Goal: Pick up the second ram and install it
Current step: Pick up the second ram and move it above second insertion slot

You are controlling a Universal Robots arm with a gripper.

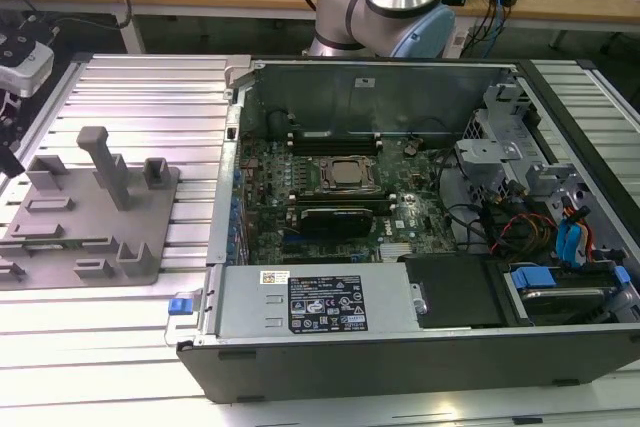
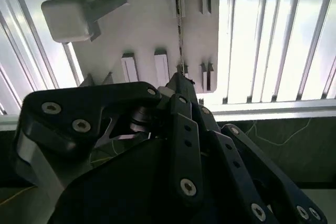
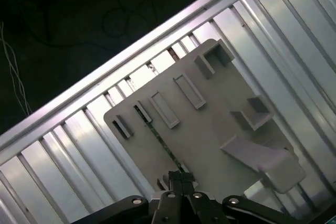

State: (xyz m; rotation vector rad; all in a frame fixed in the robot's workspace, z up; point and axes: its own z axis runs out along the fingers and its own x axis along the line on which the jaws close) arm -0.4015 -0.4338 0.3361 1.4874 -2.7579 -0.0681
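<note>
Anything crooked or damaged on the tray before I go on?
Nothing stands out: the second ram stands on edge, straight along its slots in the grey tray, with the gripper well above it.

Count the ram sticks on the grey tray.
1: the second ram stands on edge in the grey tray, well below the gripper.
</note>
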